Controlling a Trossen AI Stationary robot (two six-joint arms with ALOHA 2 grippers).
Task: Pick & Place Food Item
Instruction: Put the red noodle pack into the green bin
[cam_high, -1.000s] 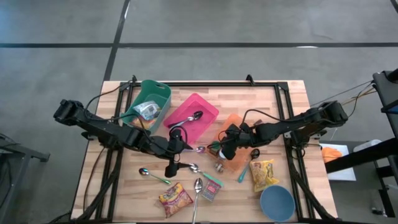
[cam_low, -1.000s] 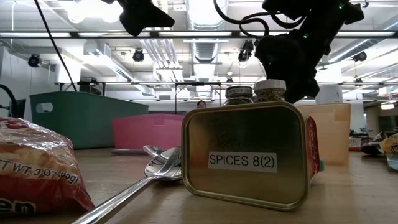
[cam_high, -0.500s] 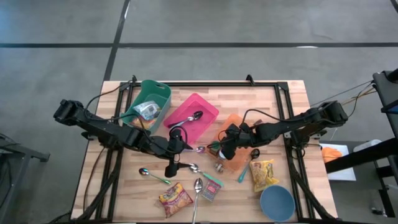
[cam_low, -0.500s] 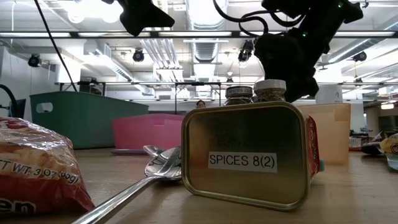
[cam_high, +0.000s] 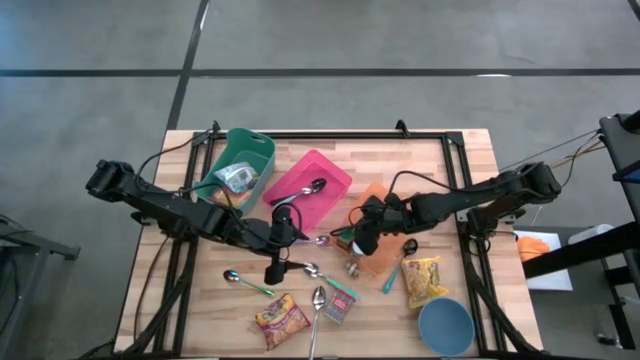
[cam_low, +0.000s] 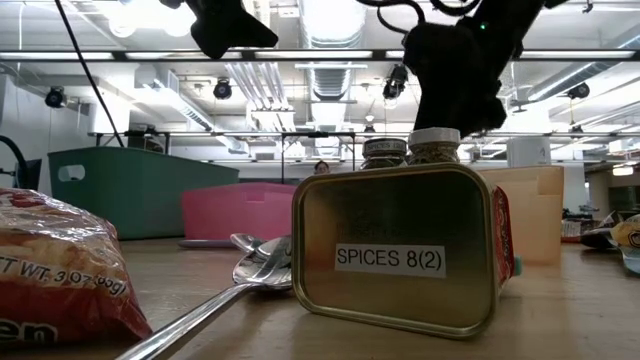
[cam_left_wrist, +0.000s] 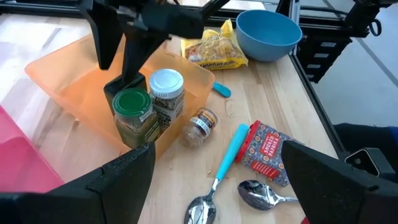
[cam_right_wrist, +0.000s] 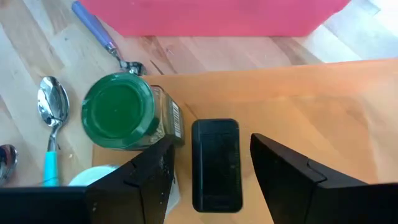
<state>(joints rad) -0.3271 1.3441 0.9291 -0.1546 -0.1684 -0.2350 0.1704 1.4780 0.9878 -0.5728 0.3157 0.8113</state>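
An orange bin (cam_left_wrist: 74, 87) holds a green-lidded jar (cam_right_wrist: 118, 112) and a white-lidded jar (cam_left_wrist: 166, 87), both upright at its near corner. My right gripper (cam_right_wrist: 217, 180) hovers open over that corner, pointing steeply down. A black oblong thing (cam_right_wrist: 216, 155) sits in the bin between its fingers, apart from both. My left gripper (cam_high: 285, 243) waits open above the table's middle, left of the bin. A small jar (cam_left_wrist: 199, 121) lies on its side on the table beside the bin.
Green bin (cam_high: 238, 165) and pink tray (cam_high: 310, 180) stand at the back left. Spoons (cam_high: 317, 300), a red packet (cam_left_wrist: 267, 146), noodle packs (cam_high: 424, 280) (cam_high: 282, 320), a blue bowl (cam_high: 446, 325) and a spice tin (cam_low: 395, 260) crowd the front half.
My right gripper has risen a little above the two jars in the orange bin, its fingers keeping the same gap. The jars have stayed where they were.
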